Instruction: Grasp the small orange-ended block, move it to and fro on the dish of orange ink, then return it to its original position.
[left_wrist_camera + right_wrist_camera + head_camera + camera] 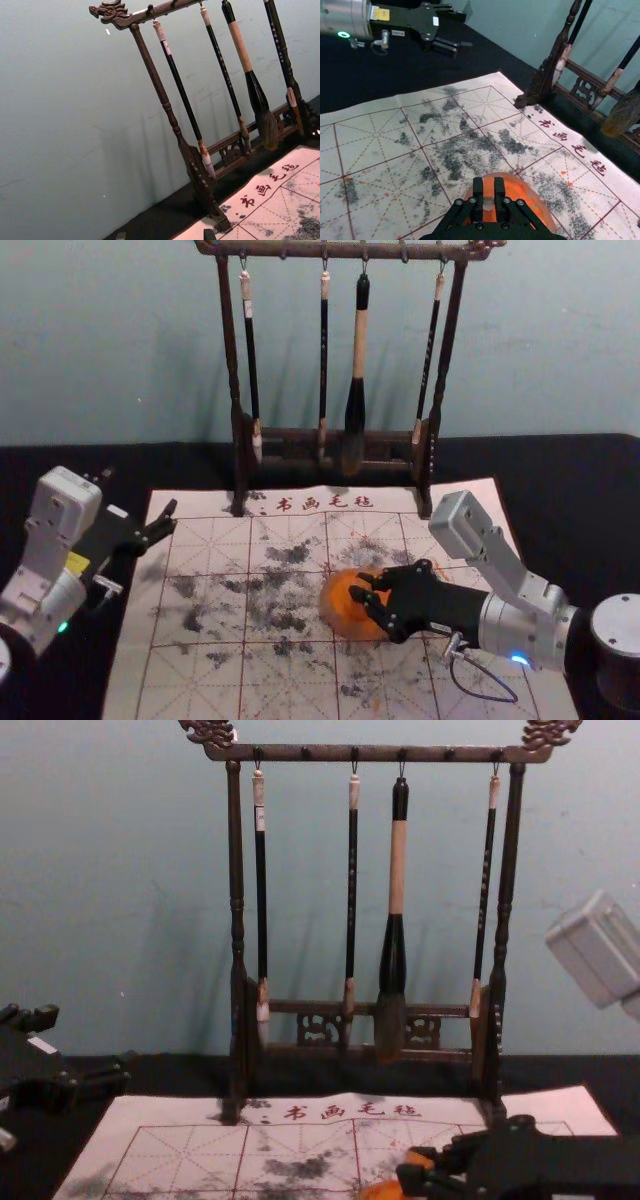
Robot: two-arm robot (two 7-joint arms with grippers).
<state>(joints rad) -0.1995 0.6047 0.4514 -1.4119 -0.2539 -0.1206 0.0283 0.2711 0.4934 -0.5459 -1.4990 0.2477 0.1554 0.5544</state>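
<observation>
Block: a small pale piece between the jaws of the right gripper, above the ink dish; whether it touches the ink, I cannot tell
Right jaws: pinching the block, a narrow gap between them, reaching in from the robot's right
Left gripper: parked beside the mat's left edge, jaws spread wide
Ink dish: round, orange, lying on the gridded felt mat
Mat: grey-black smudges and orange specks, red characters along the far edge
Brush rack: dark carved wood, upright at the mat's far edge, four calligraphy brushes hanging from it
Worktop: black, beneath the mat
</observation>
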